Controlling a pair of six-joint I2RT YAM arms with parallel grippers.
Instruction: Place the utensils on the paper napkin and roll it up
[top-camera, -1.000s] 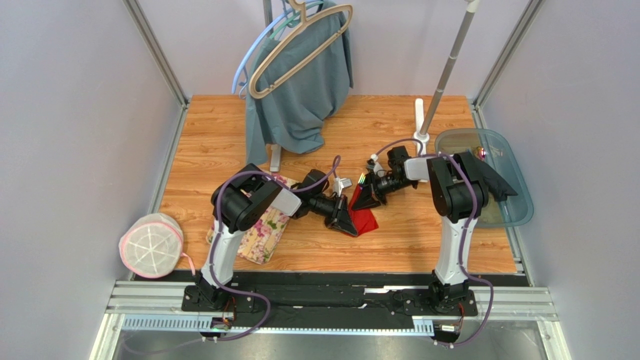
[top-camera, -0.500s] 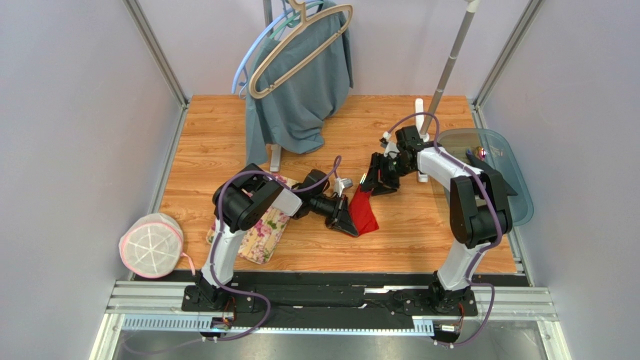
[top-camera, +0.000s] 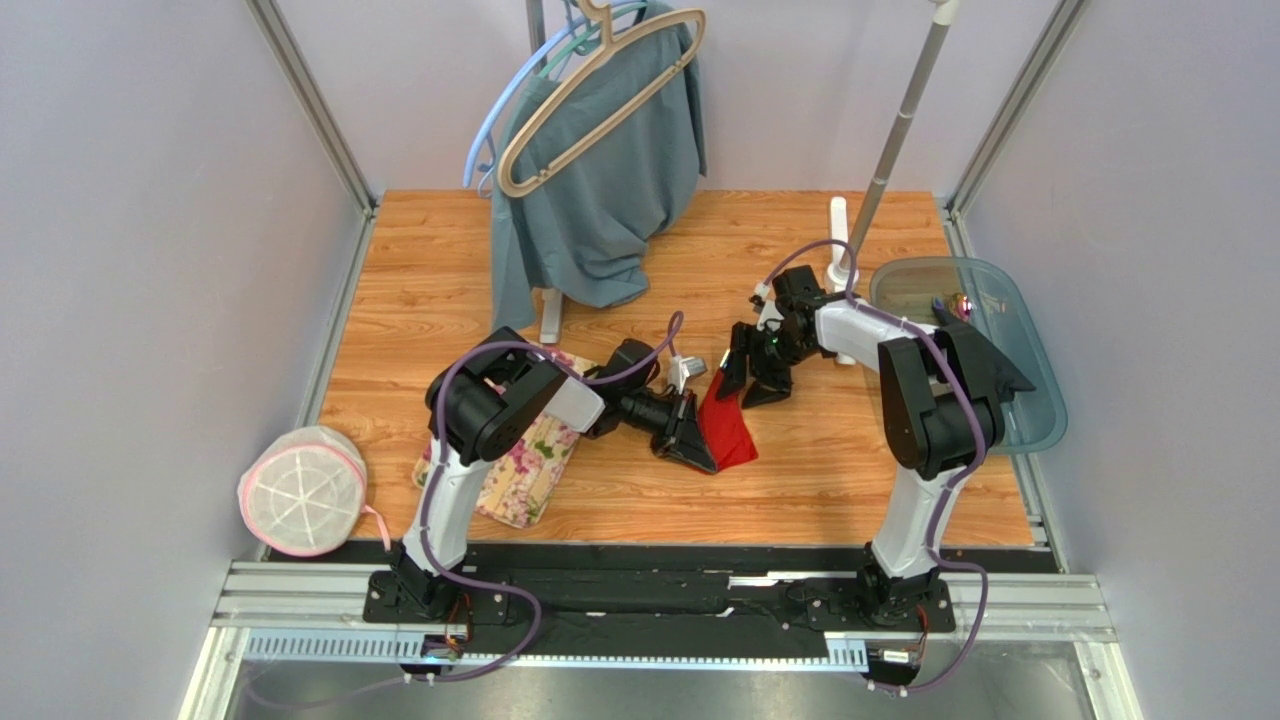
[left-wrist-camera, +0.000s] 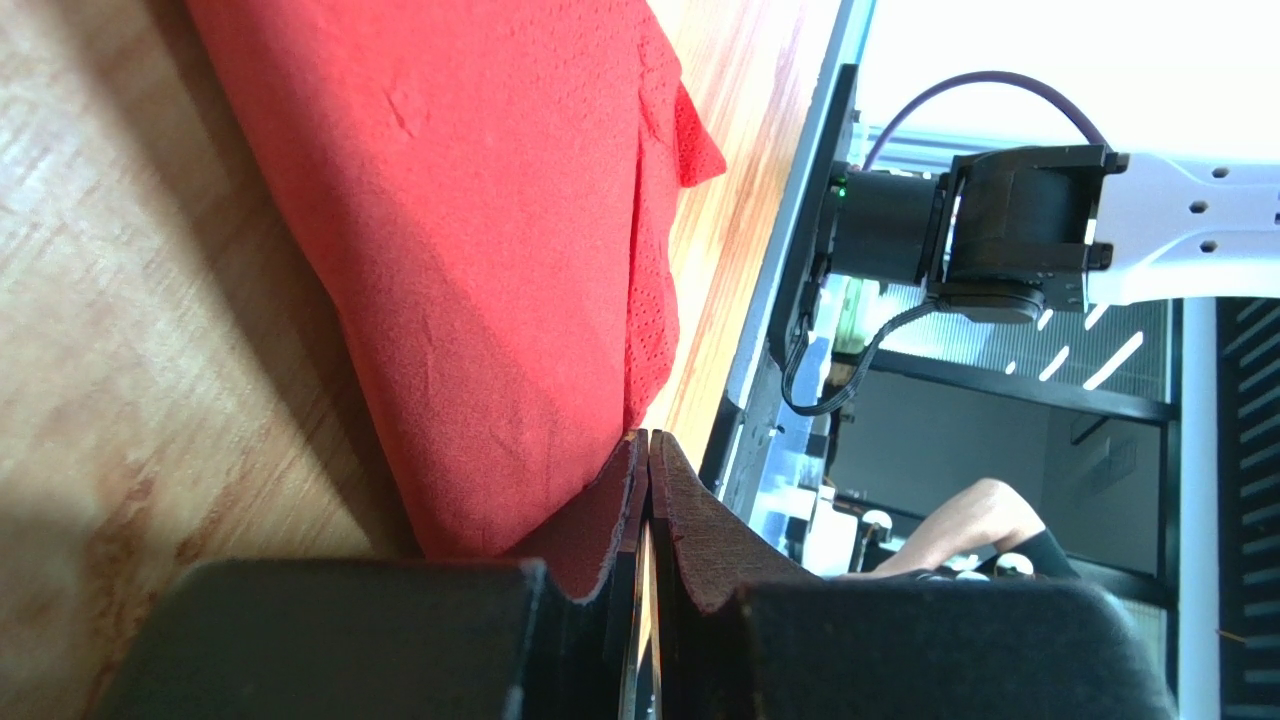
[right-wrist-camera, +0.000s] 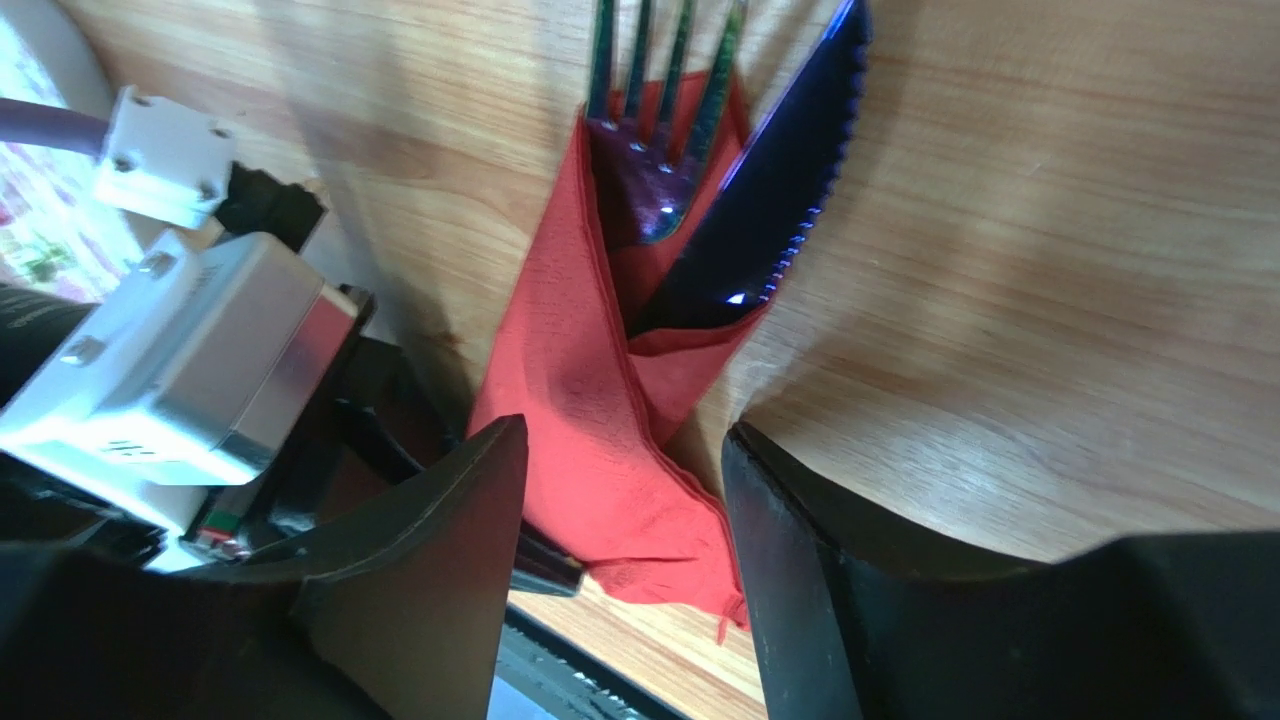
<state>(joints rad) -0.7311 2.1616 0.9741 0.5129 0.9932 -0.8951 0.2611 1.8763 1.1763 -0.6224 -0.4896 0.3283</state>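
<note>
R tool (right-wrist-camera: 624, 432) opened, straddling napkin (right-wrist-camera: 579, 390); L tool (left-wrist-camera: 649, 465) pinching napkin edge.

Both arms reach forward and inward, low over the counter (top-camera: 451, 270); left claw (left-wrist-camera: 649, 458) pinched shut, right claw (right-wrist-camera: 624, 450) spread open.

place: robot lab cell; evidence: aluminium frame posts (top-camera: 311, 105); grey wall panels (top-camera: 135, 225); wood-grain table (top-camera: 436, 255)

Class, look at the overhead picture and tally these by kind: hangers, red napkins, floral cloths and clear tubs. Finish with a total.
Hangers: 3
Red napkin: 1
Floral cloth: 1
Clear tub: 1
Total: 6
</note>
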